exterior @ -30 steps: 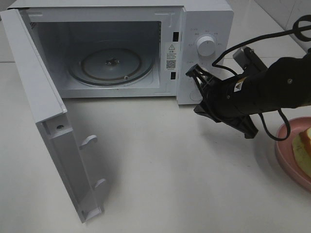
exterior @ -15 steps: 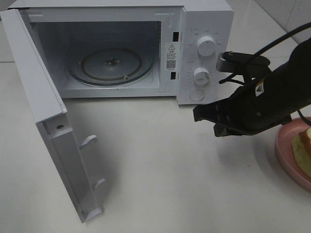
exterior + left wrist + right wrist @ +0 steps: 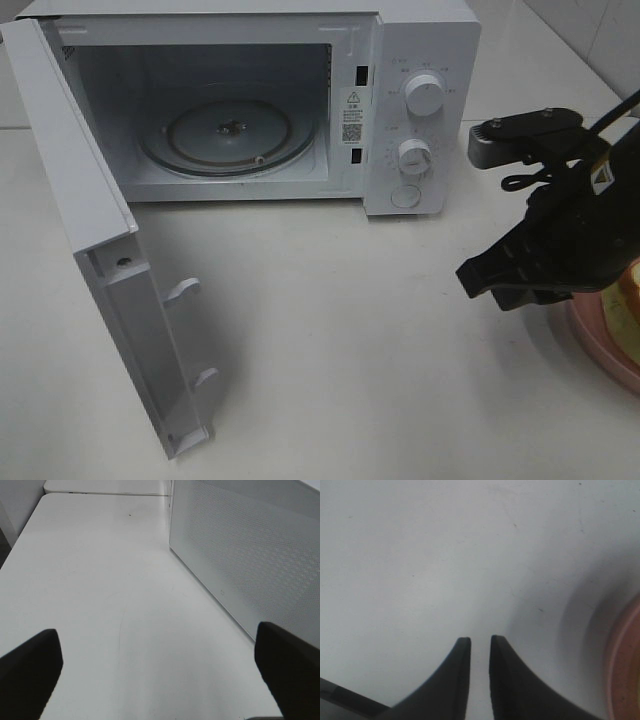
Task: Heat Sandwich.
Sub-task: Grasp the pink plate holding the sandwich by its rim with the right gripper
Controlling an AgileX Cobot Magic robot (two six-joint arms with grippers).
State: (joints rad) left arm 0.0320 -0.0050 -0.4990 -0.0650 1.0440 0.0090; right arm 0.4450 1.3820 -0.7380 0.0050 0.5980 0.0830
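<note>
At the right edge of the exterior view, a sliver of the sandwich (image 3: 631, 296) shows on a pink plate (image 3: 598, 348), mostly hidden by the right arm. My right gripper (image 3: 474, 281) hangs low over the table just left of the plate, pointing left. In the right wrist view its fingers (image 3: 480, 641) stand a narrow gap apart with nothing between them, and the plate's rim (image 3: 626, 670) is beside them. My left gripper (image 3: 157, 632) is wide open and empty above bare table; it is out of the exterior view.
The white microwave (image 3: 422, 60) stands at the back with its door (image 3: 105, 270) swung fully open toward the front left. A glass turntable (image 3: 228, 135) lies inside. Beside the left gripper stands a perforated white panel (image 3: 250, 555).
The right arm swung away from the microwave's control panel, rightward and toward the front, ending by the plate. Its fingers parted slightly. The left gripper stayed open.
</note>
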